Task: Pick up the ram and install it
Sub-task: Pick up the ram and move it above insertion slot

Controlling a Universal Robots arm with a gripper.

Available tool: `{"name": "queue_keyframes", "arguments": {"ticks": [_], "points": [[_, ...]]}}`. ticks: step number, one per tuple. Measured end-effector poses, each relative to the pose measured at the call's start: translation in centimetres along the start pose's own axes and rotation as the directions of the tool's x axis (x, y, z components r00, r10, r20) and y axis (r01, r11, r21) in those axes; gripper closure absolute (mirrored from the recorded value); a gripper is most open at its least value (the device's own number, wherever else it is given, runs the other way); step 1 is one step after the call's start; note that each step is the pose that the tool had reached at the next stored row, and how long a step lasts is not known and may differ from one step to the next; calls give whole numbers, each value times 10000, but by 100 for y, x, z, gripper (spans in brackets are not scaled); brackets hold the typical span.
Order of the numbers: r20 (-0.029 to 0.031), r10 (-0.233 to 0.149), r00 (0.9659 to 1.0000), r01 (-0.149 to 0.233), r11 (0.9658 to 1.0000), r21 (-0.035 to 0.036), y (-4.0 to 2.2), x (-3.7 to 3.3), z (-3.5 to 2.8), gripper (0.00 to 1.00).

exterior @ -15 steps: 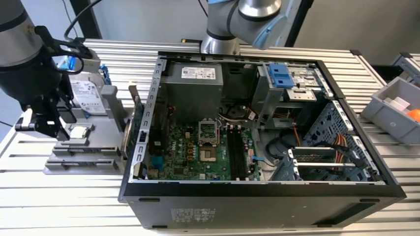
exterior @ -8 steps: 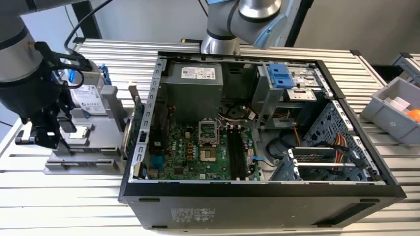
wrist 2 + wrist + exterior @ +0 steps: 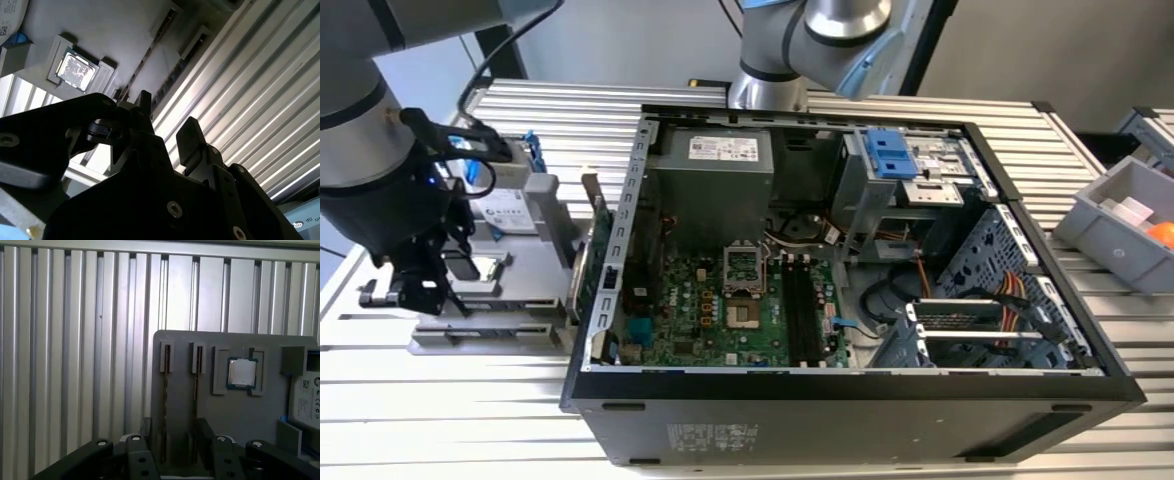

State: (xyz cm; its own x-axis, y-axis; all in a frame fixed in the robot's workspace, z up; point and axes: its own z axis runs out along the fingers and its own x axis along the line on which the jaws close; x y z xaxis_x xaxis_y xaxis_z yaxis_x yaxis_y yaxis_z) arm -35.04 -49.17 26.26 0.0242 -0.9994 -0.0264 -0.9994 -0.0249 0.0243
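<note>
Ram [image 3: 166,400]: thin dark strip seen edge-on; gripper [image 3: 175,427] spread wide, holding nothing.

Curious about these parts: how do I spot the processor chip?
Find the grey tray beside the open computer case. The processor chip lies in its square pocket, between narrow slots and a white-labelled hard drive: the only small shiny square.

**Ribbed counter and its load**

The ribbed metal counter [image 3: 454,430] carries an open computer case [image 3: 854,405]. A grey holder plate [image 3: 487,335] lies just beside the case on the exterior view's left. A grey bin [image 3: 1107,215] sits near the case on the exterior view's right.
</note>
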Motion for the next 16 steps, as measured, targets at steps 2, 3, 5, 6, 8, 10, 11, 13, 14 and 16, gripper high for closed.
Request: {"name": "queue_keyframes", "arguments": {"ticks": [2,3,5,6,8,10,11,13,14,16], "points": [[0,4,10000,-4,10000,-1,-1,1,34,0],[0,7,10000,-7,10000,-1,-1,2,52,0],[-1,14,10000,-14,10000,-1,-2,2,88,0],[-1,19,10000,-19,10000,-1,-3,3,106,0],[0,29,10000,-29,10000,0,-3,4,143,0],[0,40,10000,-40,10000,0,-4,5,179,0],[0,46,10000,-46,10000,0,-5,5,197,0],[1,56,10000,-56,10000,2,-5,6,235,0],[1,60,10000,-60,10000,1,-6,7,252,0],[0,65,10000,-65,10000,1,-7,8,288,0]]}}
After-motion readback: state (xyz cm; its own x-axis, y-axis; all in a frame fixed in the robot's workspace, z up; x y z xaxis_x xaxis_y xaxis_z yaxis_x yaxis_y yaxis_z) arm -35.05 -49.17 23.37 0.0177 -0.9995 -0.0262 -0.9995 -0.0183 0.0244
